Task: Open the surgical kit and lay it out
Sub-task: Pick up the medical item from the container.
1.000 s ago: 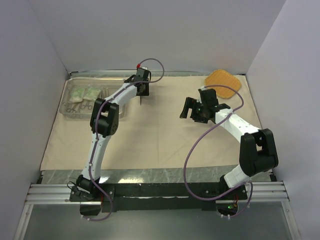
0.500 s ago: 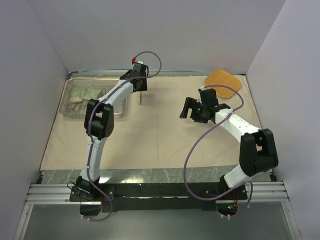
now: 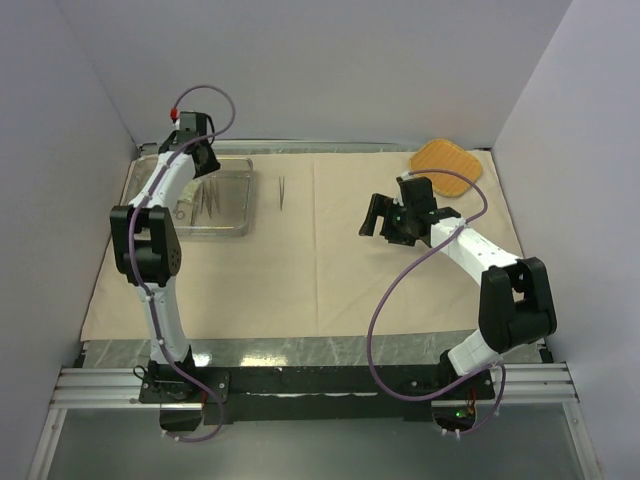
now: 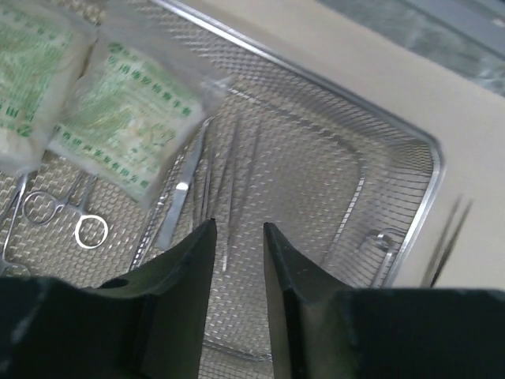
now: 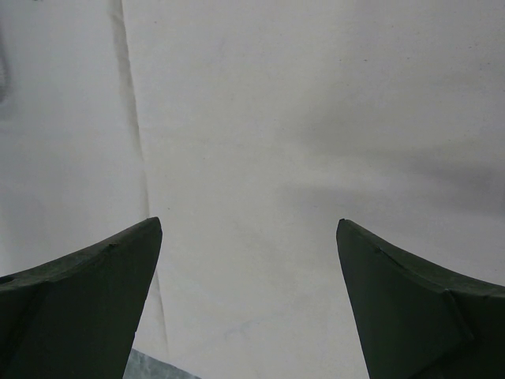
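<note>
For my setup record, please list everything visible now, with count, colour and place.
wrapping cloth: one, beige, covering the table
mesh tray: one, steel, far left on cloth
packets: two, green-white, inside the tray
ring-handled forceps: at least one, steel, inside the tray
thin instruments: several, steel, inside the tray
tweezers: one, steel, on cloth beside tray
woven pad: one, orange, far right corner
left gripper: one, black, open, above the tray
right gripper: one, black, open, above bare cloth
</note>
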Motion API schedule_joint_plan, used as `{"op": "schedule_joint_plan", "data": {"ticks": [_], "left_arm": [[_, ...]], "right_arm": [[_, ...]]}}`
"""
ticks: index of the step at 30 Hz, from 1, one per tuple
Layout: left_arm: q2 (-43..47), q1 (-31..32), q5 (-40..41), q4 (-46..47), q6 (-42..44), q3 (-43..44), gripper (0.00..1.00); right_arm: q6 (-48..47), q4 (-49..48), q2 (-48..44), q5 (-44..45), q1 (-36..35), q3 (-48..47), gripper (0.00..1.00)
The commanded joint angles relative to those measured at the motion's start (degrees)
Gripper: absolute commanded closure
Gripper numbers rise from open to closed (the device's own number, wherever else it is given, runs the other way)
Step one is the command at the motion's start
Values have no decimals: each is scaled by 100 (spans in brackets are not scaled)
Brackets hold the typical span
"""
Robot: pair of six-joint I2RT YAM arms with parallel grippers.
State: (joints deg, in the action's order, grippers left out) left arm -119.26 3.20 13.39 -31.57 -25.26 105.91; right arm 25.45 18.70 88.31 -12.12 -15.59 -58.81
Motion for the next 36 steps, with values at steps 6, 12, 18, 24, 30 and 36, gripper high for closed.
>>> {"op": "schedule_joint_plan", "data": {"ticks": [6, 12, 18, 24, 30, 36], "left_arm": [[-211, 67, -371, -473, -243, -298, 68], [-325, 67, -337, -569, -269, -483, 71], [-572, 67, 67, -666, -269, -501, 71], [-800, 67, 138, -613, -208, -422, 73], [-827, 93, 147, -596, -182, -431, 85], [-555, 233, 226, -710, -94, -475, 99]], "right_arm": [[-32, -156, -192, 8, 4, 53, 0], [-23, -182, -183, -10, 13, 89, 0], [3, -209, -174, -19, 4, 124, 0], [21, -235, -183, -36, -5, 168, 0], [30, -226, -183, -19, -5, 168, 0], [39, -244, -165, -27, 4, 133, 0]]}}
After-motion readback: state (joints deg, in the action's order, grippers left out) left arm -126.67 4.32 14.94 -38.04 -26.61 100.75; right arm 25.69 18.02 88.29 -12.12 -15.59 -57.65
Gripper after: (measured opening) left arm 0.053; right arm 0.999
